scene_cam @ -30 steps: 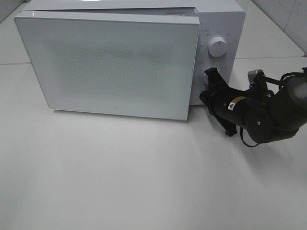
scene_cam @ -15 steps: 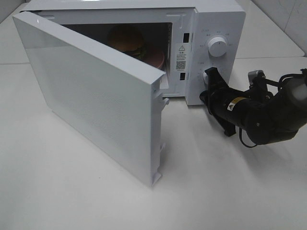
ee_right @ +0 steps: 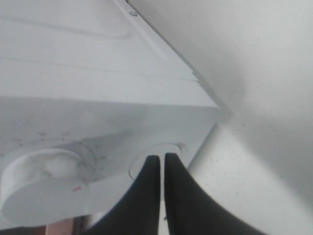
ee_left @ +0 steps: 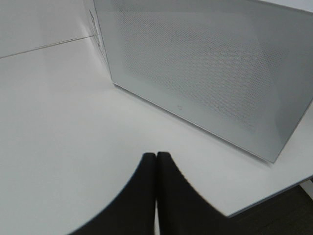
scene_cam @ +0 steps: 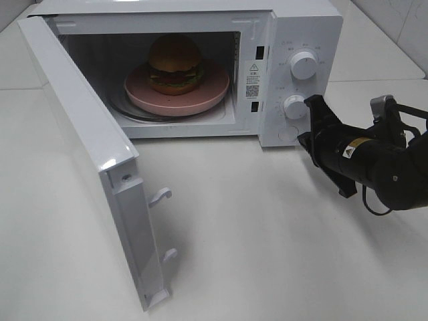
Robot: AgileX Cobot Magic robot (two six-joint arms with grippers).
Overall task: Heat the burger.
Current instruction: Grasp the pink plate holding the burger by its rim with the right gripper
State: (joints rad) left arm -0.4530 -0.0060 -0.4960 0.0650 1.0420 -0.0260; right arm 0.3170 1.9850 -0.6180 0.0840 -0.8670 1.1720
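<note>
The door [scene_cam: 87, 147], shut a second ago, stands wide: you cannot heat yet. The burger [scene_cam: 174, 63] sits inside the microwave [scene_cam: 304, 27] at the tabletop [scene_cam: 267, 234] far edge. Your right pincer [ee_right: 160, 156] and left pincer [ee_left: 156, 154] are closed, empty.

From high in front I look down on the microwave [scene_cam: 301, 40]. My left wrist camera faces the door [ee_left: 205, 73] from outside, over the left gripper [ee_left: 156, 155]. The right wrist camera sits close by the lower knob [ee_right: 44, 188], shared with the high view.
</note>
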